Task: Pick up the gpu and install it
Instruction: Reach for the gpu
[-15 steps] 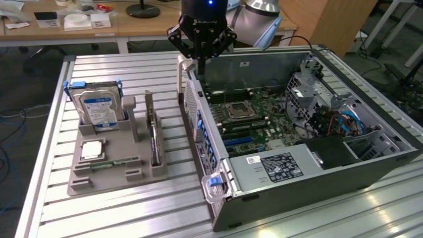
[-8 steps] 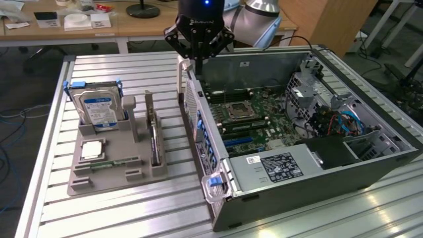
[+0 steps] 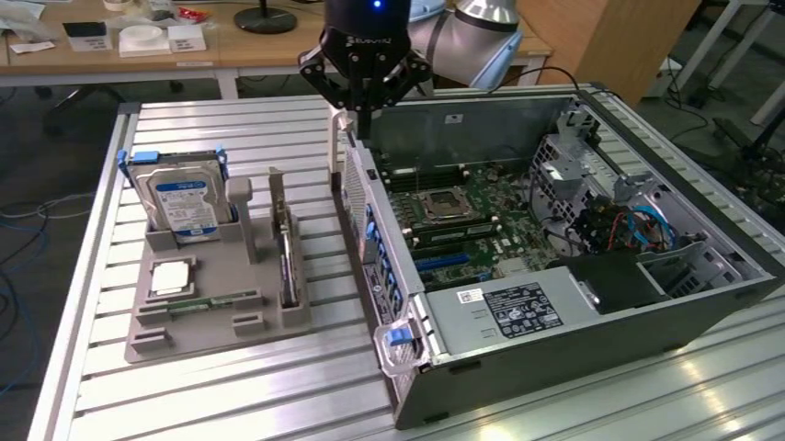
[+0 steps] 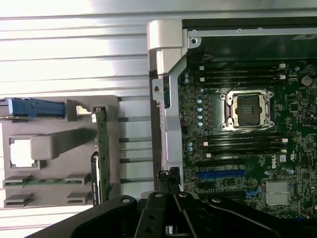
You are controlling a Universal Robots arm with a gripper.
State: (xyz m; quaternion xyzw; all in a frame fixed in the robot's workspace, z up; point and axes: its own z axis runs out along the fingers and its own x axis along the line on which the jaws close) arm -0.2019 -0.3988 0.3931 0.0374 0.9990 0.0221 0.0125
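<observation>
1. The gripper point(image 3: 356, 118) hangs over the top edge of the rear wall of the open computer case point(image 3: 638, 303), at the end of that wall far from the case's power supply point(image 3: 521, 308).
2. Its fingers are closed together, and nothing can be seen between them.
3. The gpu point(image 3: 290, 262) stands on edge in a slot of the grey holder tray point(image 3: 197, 335), outside the case and just beside its rear wall. It is well apart from the gripper.
4. The tray lies on the slatted metal surface point(image 3: 221, 138) alongside the case.
5. A blue-labelled hard drive point(image 3: 184, 197) stands upright in the tray, farther from the case than the gpu. A RAM stick point(image 3: 209, 301) stands on its long edge and a processor chip point(image 3: 172, 277) lies flat there too.
6. Inside the case, the motherboard point(image 3: 472, 230) shows an open processor socket point(image 3: 444, 204) and a blue expansion slot point(image 3: 448, 260).
</observation>
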